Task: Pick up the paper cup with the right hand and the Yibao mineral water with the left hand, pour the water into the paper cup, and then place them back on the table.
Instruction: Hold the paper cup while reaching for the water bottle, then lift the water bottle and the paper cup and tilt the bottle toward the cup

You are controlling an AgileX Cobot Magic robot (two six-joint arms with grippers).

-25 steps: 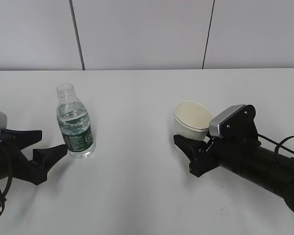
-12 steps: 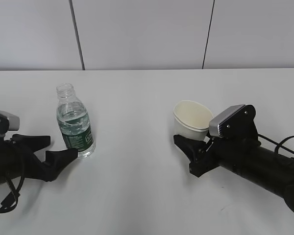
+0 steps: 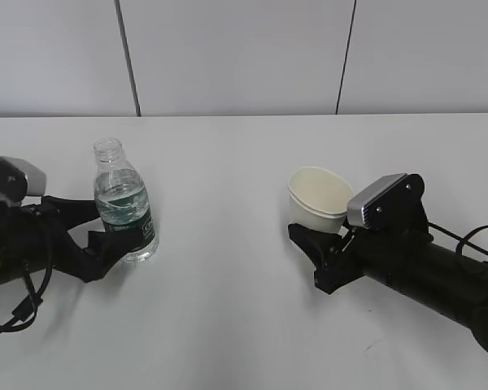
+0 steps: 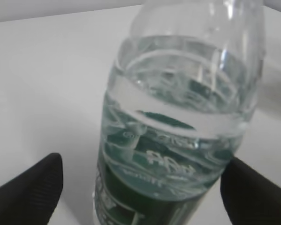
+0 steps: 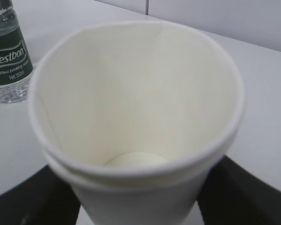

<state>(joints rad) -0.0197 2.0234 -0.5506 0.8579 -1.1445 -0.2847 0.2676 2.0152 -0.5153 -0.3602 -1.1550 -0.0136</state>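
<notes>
Left fingers [image 3: 98, 225] spread around the bottle [image 3: 125, 201]; right fingers [image 3: 321, 244] pinching the cup [image 3: 319, 197].

The white bench [image 3: 228, 325] carries the bottle upright on its left half, uncapped and partly filled, green label low on its body. The left hand [image 3: 32, 244] lies low beside it, one finger on each side of the label, with gaps showing in the left wrist view. Well apart to the right, the right hand [image 3: 407, 252] grips the cup's lower wall; the cup leans slightly, its mouth open and its inside dry.
</notes>
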